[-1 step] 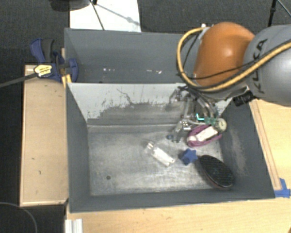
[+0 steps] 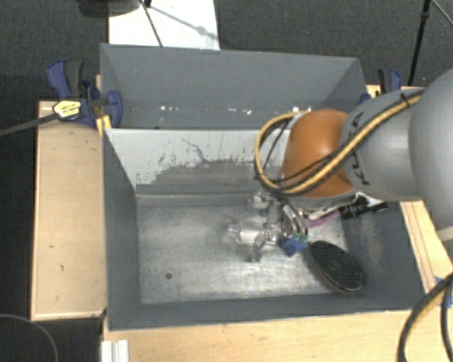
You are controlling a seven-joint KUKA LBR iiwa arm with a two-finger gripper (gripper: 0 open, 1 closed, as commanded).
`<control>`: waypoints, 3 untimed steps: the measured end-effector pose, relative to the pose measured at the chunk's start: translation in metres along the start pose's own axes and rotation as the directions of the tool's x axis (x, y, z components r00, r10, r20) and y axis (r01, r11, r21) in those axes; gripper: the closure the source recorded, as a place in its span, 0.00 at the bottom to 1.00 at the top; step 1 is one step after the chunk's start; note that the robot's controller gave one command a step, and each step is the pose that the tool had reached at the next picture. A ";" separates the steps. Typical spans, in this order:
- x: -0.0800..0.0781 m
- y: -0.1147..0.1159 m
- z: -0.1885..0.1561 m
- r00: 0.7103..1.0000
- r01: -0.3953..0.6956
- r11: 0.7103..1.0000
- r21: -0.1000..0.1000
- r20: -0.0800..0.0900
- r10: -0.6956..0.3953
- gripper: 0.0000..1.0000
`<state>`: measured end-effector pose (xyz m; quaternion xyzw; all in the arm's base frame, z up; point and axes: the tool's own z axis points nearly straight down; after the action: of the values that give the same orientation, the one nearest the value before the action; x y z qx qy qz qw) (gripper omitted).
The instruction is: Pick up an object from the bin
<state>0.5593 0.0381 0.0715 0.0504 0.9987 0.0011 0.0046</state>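
My gripper (image 2: 270, 225) hangs low over the middle of the bin floor, under the arm's orange cover. Right at its tip lies a small clear, silvery thing (image 2: 244, 236), touching or nearly touching it; I cannot tell whether it is gripped. A small blue piece (image 2: 291, 246) lies just right of the gripper. A black oval thing with a ribbed top (image 2: 337, 267) rests on the floor toward the front right corner.
A thin pink strip (image 2: 325, 216) peeks out beneath the arm at the right. The arm and its cables hide the bin's right rear part. The left half of the floor shows bare scratched metal.
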 end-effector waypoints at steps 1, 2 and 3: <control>0.004 -0.006 -0.030 0.988 -0.153 0.988 0.002 -0.003 0.153 0.00; 0.024 0.007 -0.047 0.968 -0.250 0.968 0.004 -0.007 0.250 0.00; 0.038 0.007 -0.002 0.885 -0.465 0.885 0.001 -0.002 0.465 0.00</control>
<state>0.5220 0.0492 0.0729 0.2879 0.9576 0.0017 0.0031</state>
